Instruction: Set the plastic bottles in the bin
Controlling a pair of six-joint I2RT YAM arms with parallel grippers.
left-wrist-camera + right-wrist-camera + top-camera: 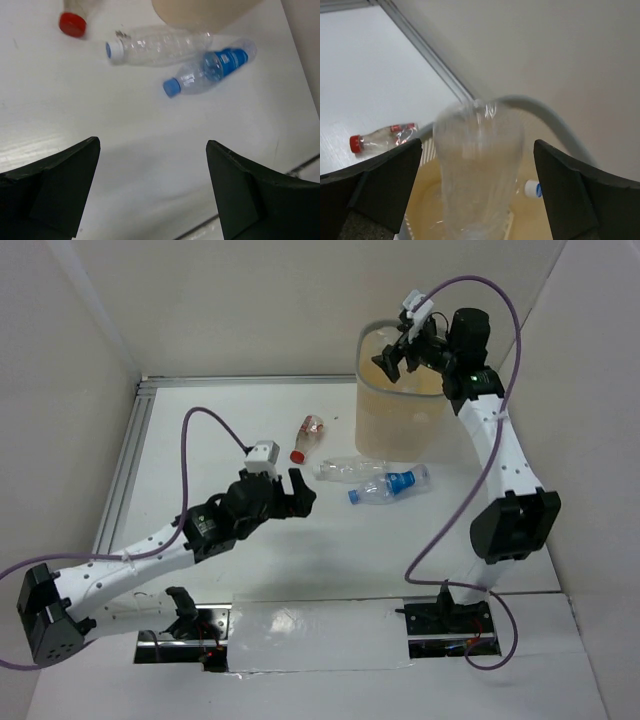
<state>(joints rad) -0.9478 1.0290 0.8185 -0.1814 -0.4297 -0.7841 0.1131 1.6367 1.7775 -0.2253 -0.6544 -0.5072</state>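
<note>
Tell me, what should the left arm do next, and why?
Probably reach the left fingers forward and down around the red-capped bottle. They hang open and empty above the table, and that bottle is lying on its side outside the bin.

The top external view looks down from above and behind, with the arm bases along its bottom edge, and takes in the whole table (pixel 330 540), the bin (pixel 400 420) upper right of centre. The left wrist view looks steeply down at the table from fairly near, the left gripper (pixel 152 144) filling its lower corners and the bin's base at its top edge. The right wrist view sits close over the bin's rim, looking into it past the right gripper (pixel 477 145). All three share the red-capped bottle (pixel 308 435)
</note>
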